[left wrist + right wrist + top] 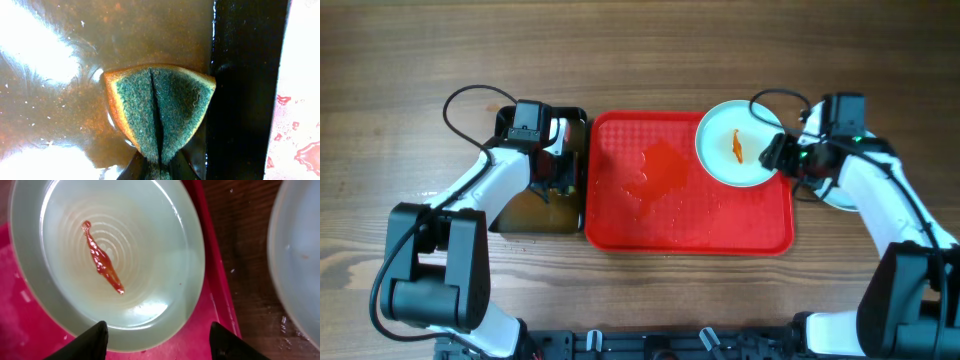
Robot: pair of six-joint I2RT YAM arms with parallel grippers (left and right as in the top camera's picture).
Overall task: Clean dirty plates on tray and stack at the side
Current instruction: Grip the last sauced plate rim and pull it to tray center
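One pale plate (738, 144) with an orange-red sauce smear (102, 262) lies in the far right corner of the red tray (670, 215). My right gripper (777, 153) is open at the plate's right rim, its fingers (157, 340) apart over the near edge of that plate (105, 255). Another pale plate (295, 255) lies on the table right of the tray, mostly hidden under my right arm in the overhead view. My left gripper (556, 165) is over the black bin (575, 205), shut on a green sponge (162, 112) folded just above the brown water.
The black bin's right wall (245, 90) stands beside the tray's left edge. The tray base is wet with reddish smears (665, 170). Cables loop behind both arms. Bare wooden table (380, 100) surrounds everything.
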